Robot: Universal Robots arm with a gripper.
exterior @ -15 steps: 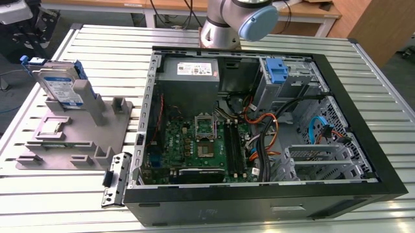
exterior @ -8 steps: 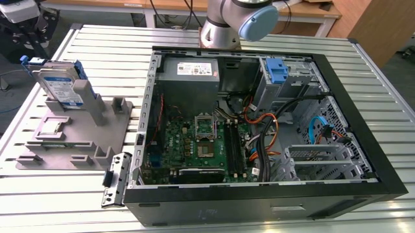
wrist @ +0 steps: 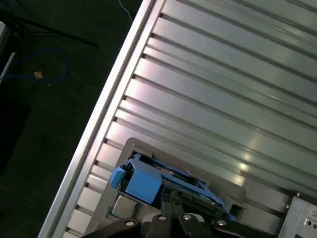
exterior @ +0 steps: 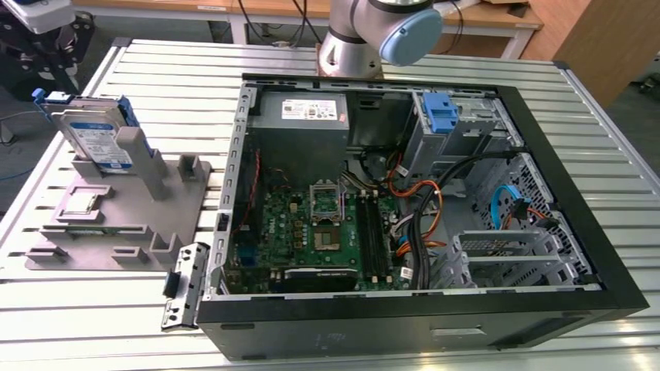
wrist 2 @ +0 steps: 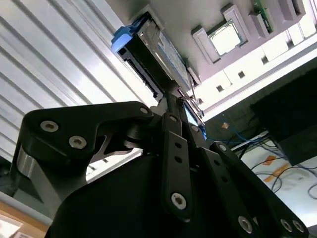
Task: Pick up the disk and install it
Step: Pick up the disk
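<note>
Print on the white-and-blue label of the disk is too small for you to read, and so is the white sticker on the grey power-supply box inside the open black case. Your disk stands on edge, silver with blue plastic rails, in a grey moulded holder on the ribbed aluminium table, at the exterior view's left. The gripper hangs at its upper edge, fingers drawn together with nothing seen between them. Contact with the rail is hard to make out.
</note>
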